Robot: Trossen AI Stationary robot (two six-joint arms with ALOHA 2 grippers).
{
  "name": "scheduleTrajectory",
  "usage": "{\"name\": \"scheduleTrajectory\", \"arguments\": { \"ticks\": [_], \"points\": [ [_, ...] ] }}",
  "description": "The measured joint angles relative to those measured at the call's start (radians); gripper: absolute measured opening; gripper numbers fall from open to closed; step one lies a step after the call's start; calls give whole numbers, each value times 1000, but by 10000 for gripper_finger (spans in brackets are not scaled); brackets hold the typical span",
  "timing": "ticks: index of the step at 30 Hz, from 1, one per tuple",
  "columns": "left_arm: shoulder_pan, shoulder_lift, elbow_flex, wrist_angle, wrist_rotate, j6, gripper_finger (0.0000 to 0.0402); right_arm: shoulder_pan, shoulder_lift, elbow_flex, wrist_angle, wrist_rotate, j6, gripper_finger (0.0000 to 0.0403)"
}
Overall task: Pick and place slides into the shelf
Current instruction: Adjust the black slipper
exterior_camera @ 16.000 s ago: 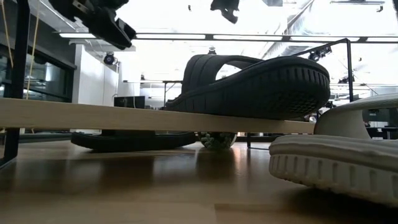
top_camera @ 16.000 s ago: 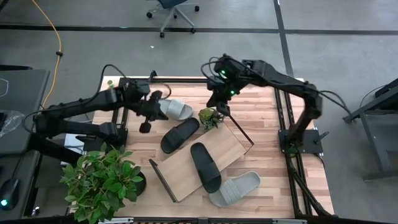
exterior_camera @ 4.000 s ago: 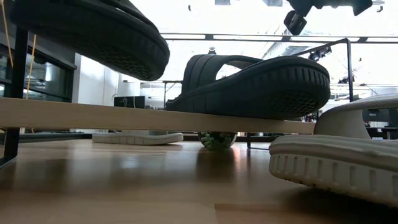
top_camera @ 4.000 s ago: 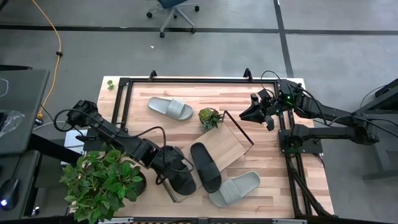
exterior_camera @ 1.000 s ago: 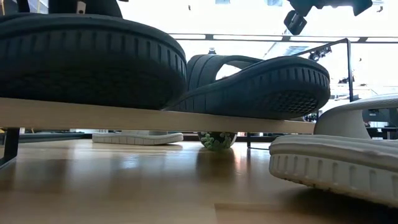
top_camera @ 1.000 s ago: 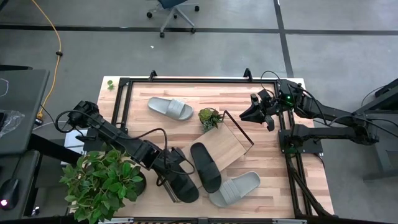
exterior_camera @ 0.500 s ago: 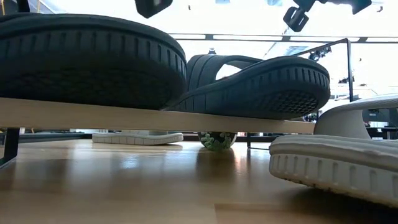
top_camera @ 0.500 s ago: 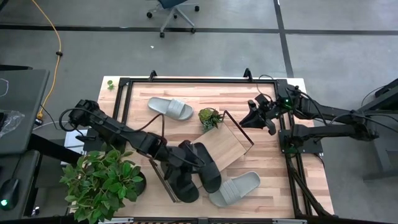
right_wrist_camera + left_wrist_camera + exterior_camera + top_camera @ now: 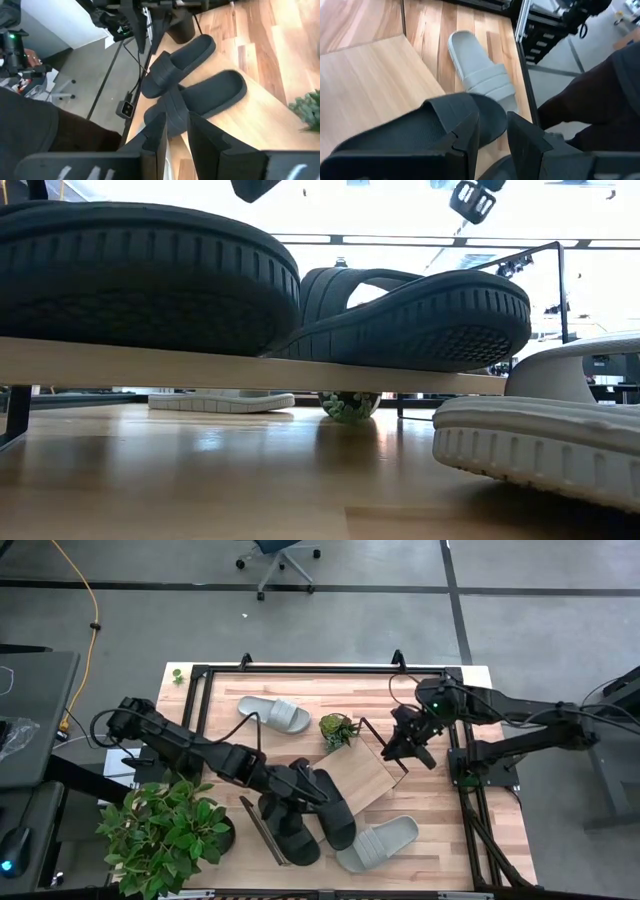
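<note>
1. The low rack of one light-wood plank with thin black end frames, the shelf (image 9: 370, 775), lies slantwise on the big wooden tabletop (image 9: 440, 840).
2. Two matte black open-toed slides rest on the shelf's plank. The first black slide (image 9: 293, 835) is at the end of the shelf nearer the large leafy potted plant (image 9: 165, 830). The second black slide (image 9: 332, 810) lies just beside it, toward the shelf's middle.
3. The left gripper (image 9: 305, 783) hangs over the shelf, above the two black slides. Its fingers (image 9: 467, 145) stand a narrow gap apart and hold nothing; the toe of a black slide shows just beyond them.
4. The right gripper (image 9: 400, 748) hovers over the opposite end of the shelf, by its black end frame. Its jaws are also only slightly parted and empty.
5. One light grey slide (image 9: 378, 843) lies on the tabletop just beside the shelf's long edge, next to the second black slide.
6. The other light grey slide (image 9: 275, 715) lies on the tabletop well apart from the shelf, on its far side.
7. A small green potted plant (image 9: 338, 730) stands close against the shelf's other long edge, between the shelf and that farther grey slide.
</note>
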Motion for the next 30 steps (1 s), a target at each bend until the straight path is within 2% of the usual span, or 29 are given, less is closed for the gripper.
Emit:
{"name": "scheduleTrajectory", "arguments": {
  "ticks": [6,12,21,30],
  "points": [
    [-1,-6,0,-41,27,18,88,64,52,2,-35,63,6,67],
    [-2,-31,0,-36,55,80,88,143,120,2,-16,77,76,61],
    [-1,-120,0,-81,60,283,88,243,138,2,55,162,276,30],
    [13,-212,0,-208,10,354,88,357,158,1,101,376,391,28]
  ]
}}
